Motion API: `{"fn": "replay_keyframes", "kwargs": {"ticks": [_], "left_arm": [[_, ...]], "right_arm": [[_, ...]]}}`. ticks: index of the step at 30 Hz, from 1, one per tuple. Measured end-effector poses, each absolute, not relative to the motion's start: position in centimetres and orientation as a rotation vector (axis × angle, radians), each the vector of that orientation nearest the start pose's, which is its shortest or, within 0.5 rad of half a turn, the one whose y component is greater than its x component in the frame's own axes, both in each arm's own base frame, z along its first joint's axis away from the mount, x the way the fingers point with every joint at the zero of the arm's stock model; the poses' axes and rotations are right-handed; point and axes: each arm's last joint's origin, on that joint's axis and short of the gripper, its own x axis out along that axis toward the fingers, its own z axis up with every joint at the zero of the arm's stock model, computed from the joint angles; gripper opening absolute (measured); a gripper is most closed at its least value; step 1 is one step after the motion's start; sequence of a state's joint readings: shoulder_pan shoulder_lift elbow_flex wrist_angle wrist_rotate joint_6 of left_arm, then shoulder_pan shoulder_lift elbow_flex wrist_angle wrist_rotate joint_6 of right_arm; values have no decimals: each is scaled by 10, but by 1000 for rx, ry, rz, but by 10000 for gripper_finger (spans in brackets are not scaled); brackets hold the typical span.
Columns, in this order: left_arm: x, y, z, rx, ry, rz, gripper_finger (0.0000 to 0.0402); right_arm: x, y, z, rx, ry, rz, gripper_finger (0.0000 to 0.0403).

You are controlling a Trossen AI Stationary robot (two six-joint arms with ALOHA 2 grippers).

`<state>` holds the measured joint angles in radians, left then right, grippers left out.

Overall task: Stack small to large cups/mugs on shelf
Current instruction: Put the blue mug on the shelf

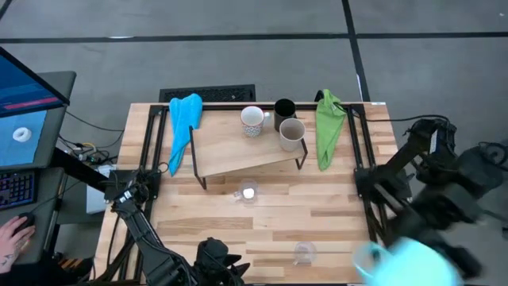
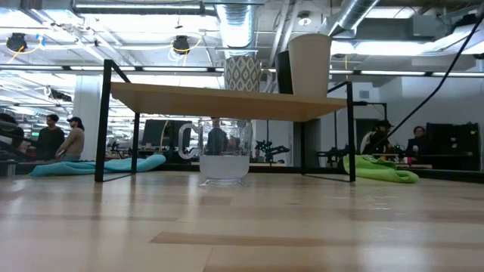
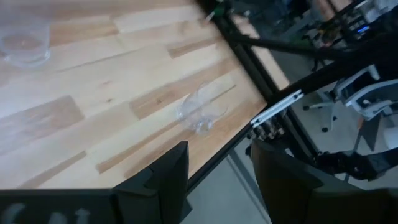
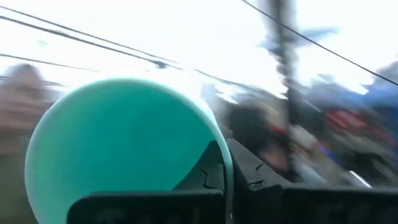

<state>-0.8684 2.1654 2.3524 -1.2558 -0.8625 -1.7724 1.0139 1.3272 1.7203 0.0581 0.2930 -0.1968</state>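
The shelf stands at the table's far middle and carries the white mug, the black cup and the beige-grey mug. One clear glass stands on the table just in front of the shelf, and a second clear glass is near the near edge. My right gripper is raised over the near right corner, shut on the blurred turquoise mug. My left gripper is open at the near edge, left of the second glass. My right gripper holds the turquoise mug by its rim. One finger appears to be inside the mug and the other outside, with the wall between them. The mug is lifted clear of the table.
A blue cloth hangs over the frame left of the shelf and a green cloth right of it. Black frame rails run along both table sides. People stand in the room beyond. A hand rests at a desk on the left.
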Motion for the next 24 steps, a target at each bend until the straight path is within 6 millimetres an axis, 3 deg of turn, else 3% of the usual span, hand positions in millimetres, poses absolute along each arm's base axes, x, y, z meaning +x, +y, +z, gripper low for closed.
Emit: {"fn": "replay_keyframes", "kwargs": {"ticks": [5, 12, 16, 24], "left_arm": [[303, -322, 353, -861, 402, 516, 167], [305, -321, 354, -858, 399, 517, 167], [306, -321, 354, -877, 398, 512, 167], [311, -322, 357, -926, 378, 495, 167]], "right_arm": [[121, 217, 556, -9, -624, 895, 10], [118, 220, 556, -43, -648, 902, 10], [123, 217, 547, -44, -466, 762, 10], [134, 224, 500, -226, -13, 579, 10]]}}
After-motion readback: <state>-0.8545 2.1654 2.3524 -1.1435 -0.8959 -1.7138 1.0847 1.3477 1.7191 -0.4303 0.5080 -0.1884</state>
